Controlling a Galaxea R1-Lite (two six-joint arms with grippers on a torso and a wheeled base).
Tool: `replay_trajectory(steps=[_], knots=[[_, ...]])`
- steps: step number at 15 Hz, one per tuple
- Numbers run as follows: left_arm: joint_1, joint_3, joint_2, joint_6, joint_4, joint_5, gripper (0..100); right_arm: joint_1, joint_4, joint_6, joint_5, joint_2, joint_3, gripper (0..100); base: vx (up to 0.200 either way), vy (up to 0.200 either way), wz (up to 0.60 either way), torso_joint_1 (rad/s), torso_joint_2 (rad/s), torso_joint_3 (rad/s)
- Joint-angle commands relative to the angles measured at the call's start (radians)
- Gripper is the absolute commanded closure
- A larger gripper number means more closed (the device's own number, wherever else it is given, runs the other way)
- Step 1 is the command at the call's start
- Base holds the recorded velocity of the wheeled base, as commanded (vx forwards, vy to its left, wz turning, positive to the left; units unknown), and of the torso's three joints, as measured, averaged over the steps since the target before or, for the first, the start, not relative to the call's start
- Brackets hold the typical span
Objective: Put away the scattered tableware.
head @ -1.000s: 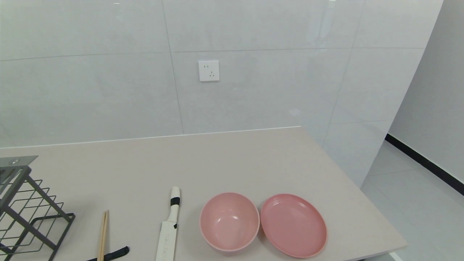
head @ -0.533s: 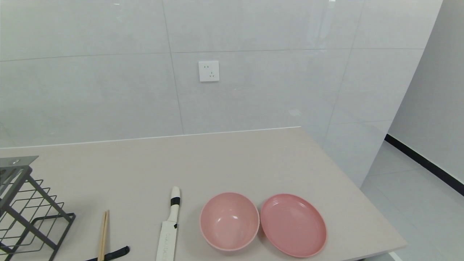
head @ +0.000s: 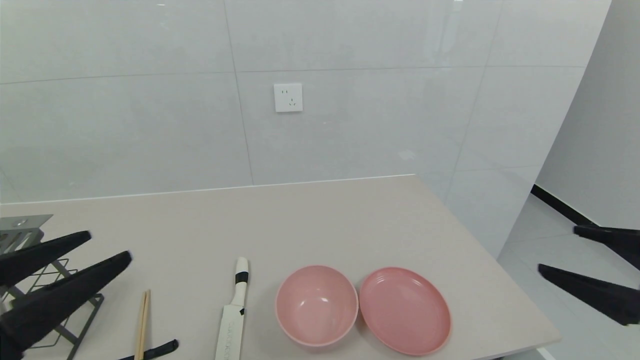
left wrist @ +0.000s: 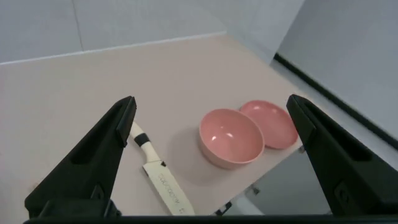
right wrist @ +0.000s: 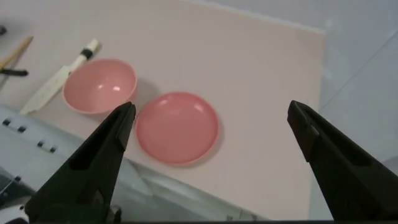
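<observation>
A pink bowl [head: 316,305] [left wrist: 230,137] [right wrist: 100,85] and a pink plate [head: 404,310] [left wrist: 269,124] [right wrist: 177,127] sit side by side near the counter's front edge. Left of the bowl lies a white knife [head: 233,317] [left wrist: 159,179] [right wrist: 59,78], then a pair of wooden chopsticks [head: 142,325] [right wrist: 15,52]. My left gripper [head: 107,245] hangs open above the counter's left side, over the rack. Off the counter's right edge, over the floor, my right gripper [head: 556,250] is open too. Both hold nothing.
A dark wire dish rack [head: 35,300] stands at the counter's left edge. A black handle [head: 152,350] lies at the front beside the chopsticks. The tiled wall with a socket [head: 288,97] is behind; the counter [head: 310,225] ends at the right.
Both grippers have come into the head view, the left from the lower left and the right from the right edge. The tableware has not moved.
</observation>
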Motion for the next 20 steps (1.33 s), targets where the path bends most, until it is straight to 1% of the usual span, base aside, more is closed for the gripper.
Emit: replay_trajectory(steps=[1,2,4,5,6,7,9,11,13,15,16,17,20], knots=[[-0.067,-0.14,0.369,0.122,-0.001,0.005,0,0.026,-0.015,-0.002,0.008,0.24,0.028,0,0.0,0.0,0.0,0.0,0.0,0.0],[-0.079,-0.165,0.432,0.133,-0.003,0.011,0,0.014,-0.037,-0.004,0.008,0.265,0.066,0,0.0,0.0,0.0,0.0,0.0,0.0],[-0.087,-0.192,0.52,0.135,-0.006,0.023,0,0.012,-0.092,-0.004,0.009,0.337,0.122,0,0.0,0.0,0.0,0.0,0.0,0.0],[-0.09,-0.203,0.581,0.136,-0.019,0.036,0,0.009,-0.179,-0.002,0.011,0.439,0.154,0,0.0,0.0,0.0,0.0,0.0,0.0],[-0.09,-0.203,0.581,0.136,-0.019,0.036,0,0.009,-0.179,-0.002,0.011,0.439,0.154,0,0.0,0.0,0.0,0.0,0.0,0.0],[-0.095,-0.203,0.644,0.136,-0.075,0.043,0,0.009,-0.357,-0.002,0.011,0.596,0.171,0,0.0,0.0,0.0,0.0,0.0,0.0],[-0.095,-0.2,0.695,0.133,-0.125,0.043,0,0.011,-0.492,-0.005,0.011,0.748,0.174,0,0.0,0.0,0.0,0.0,0.0,0.0],[-0.093,-0.199,0.736,0.135,-0.13,0.042,0,0.011,-0.567,-0.002,0.012,0.835,0.181,0,0.0,0.0,0.0,0.0,0.0,0.0],[-0.104,-0.199,0.788,0.136,-0.162,0.04,0,0.015,-0.586,-0.001,0.014,0.875,0.181,0,0.0,0.0,0.0,0.0,0.0,0.0],[-0.119,-0.199,0.84,0.135,-0.228,0.04,0,0.012,-0.589,-0.002,0.014,0.895,0.181,0,0.0,0.0,0.0,0.0,0.0,0.0],[-0.139,-0.199,0.88,0.135,-0.303,0.037,0,0.008,-0.6,-0.002,0.014,0.906,0.181,0,0.0,0.0,0.0,0.0,0.0,0.0],[-0.153,-0.199,0.902,0.13,-0.348,0.037,0,0.002,-0.601,-0.002,0.014,0.912,0.181,0,0.0,0.0,0.0,0.0,0.0,0.0],[-0.154,-0.199,0.946,0.132,-0.377,0.039,0,0.002,-0.615,-0.004,0.014,0.947,0.174,0,0.0,0.0,0.0,0.0,0.0,0.0]])
